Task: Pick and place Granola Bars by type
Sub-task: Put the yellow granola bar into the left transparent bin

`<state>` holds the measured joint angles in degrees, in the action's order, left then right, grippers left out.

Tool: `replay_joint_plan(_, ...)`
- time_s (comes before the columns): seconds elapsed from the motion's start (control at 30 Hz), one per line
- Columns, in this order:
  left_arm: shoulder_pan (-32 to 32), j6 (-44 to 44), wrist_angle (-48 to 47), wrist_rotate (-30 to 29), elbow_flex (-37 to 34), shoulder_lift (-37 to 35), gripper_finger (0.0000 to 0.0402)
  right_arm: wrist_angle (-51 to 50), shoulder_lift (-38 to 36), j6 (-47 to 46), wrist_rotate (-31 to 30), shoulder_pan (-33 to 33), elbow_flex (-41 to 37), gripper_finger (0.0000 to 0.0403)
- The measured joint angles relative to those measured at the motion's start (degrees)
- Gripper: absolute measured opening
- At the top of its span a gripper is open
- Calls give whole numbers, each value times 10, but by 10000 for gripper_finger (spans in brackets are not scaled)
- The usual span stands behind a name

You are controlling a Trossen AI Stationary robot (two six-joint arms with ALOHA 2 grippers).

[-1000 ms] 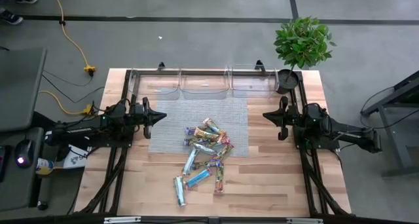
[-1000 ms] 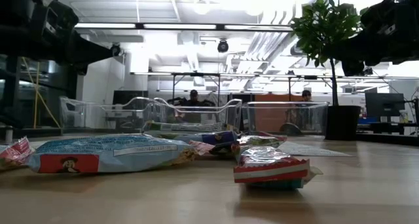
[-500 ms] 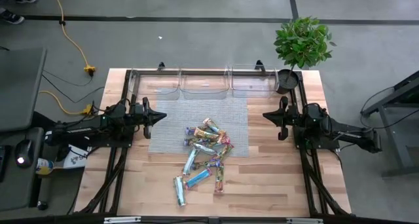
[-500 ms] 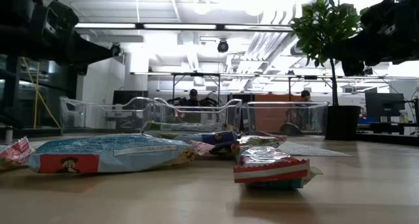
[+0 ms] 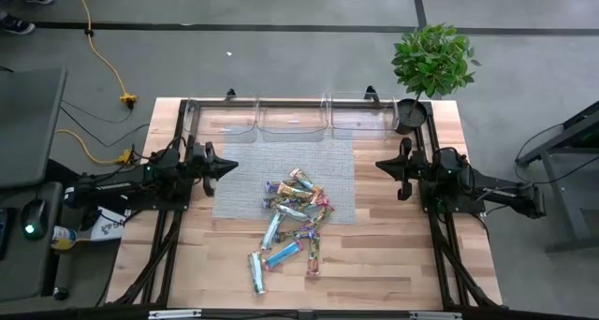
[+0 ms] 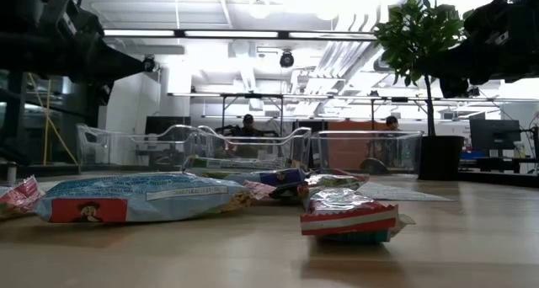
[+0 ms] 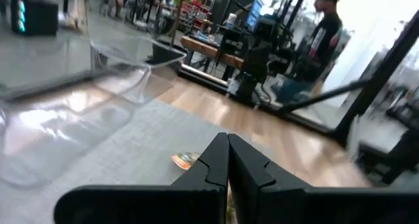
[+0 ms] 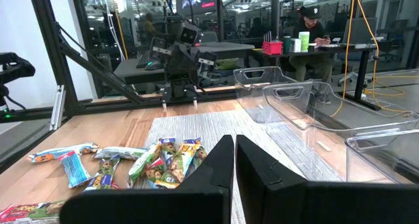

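Left side of the counter (image 5: 393, 273): the left gripper (image 5: 227, 167) hangs above the wood at the left edge of the grey mat (image 5: 337, 161), pointing inward toward the middle. Its fingers (image 7: 252, 175) are pressed together with no gap and carry nothing. My reading: this is a ready pose, clear of the pile so either arm can reach in.

Centre: the Granola Bars (image 5: 295, 222) lie in one loose heap, the near half of it spilling off the mat's front edge onto bare wood. Blue, green-silver, pink-red and brown wrappers are mixed and overlapping, so nothing looks sorted yet. From the low camera a large blue-wrapped bar (image 6: 139, 198) and a red-and-green one (image 6: 349, 216) lie nearest. Behind the mat, along the far edge, stands a row of clear bins (image 5: 290, 119); they hold no bars. I take them as the destinations, one per type.

Right side: the right gripper (image 5: 382, 165) mirrors the left, raised at the mat's right edge and facing inward. Its fingers (image 8: 209, 168) are also closed against each other, empty, touching no bar. A potted plant (image 5: 430, 63) stands at the far right corner, well apart from the heap.
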<state>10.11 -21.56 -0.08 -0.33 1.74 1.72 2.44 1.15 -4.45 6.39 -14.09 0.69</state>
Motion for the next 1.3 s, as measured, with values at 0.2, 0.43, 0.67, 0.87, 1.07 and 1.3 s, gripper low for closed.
replay_joint_plan(0.2,0,-58,0,-5,0,0,0,0,0,0,0,0,0,0)
replay_joint_plan(0.43,0,-121,0,-19,0,0,0,7,0,-142,1,0,0,0)
replay_joint_plan(0.67,0,-132,4,-37,0,0,0,30,0,-275,-32,0,0,0)
replay_joint_plan(0.87,0,-70,-1,-52,32,0,0,60,6,-245,-31,0,38,0)
replay_joint_plan(1.07,0,7,-73,-75,108,23,0,-93,120,-148,-74,0,202,7)
replay_joint_plan(1.3,0,37,-138,-75,137,56,0,-237,414,-76,-7,0,431,61)
